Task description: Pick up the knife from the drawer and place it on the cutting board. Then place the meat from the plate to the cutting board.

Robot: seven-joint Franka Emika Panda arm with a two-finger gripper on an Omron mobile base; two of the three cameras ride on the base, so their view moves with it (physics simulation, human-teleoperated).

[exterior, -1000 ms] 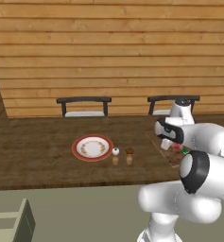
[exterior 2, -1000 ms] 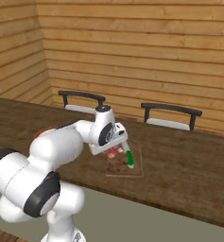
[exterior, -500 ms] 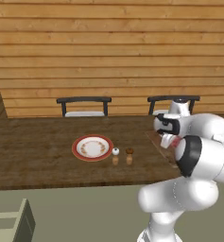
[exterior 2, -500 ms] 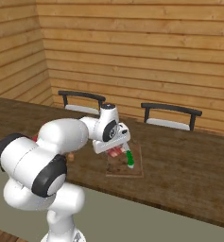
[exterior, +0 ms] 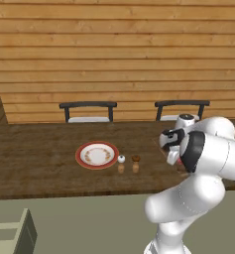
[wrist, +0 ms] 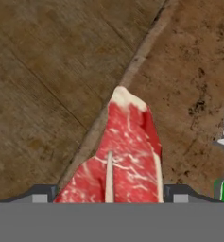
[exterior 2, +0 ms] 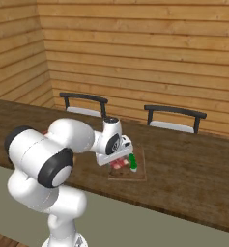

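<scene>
The room has walls of long, pale wood planks, and a dark brown wooden table [exterior: 34,158] with a rough grain runs across it. My end effector [exterior 2: 120,163] hangs just over the cutting board [exterior 2: 140,171]. I pinch the meat [wrist: 125,156] between my fingers. It is a flat red slab with white streaks and a pale fatty tip. It hangs over the pale edge of the board, which is thin, flat and brown. A knife with a green handle [exterior 2: 133,163] lies on the board beside the meat. Well off to one side sits the round white plate [exterior: 96,155] with its wide red rim. Two small shakers [exterior: 128,164] stand near it. Two dark chairs [exterior: 88,112] wait behind the table.
</scene>
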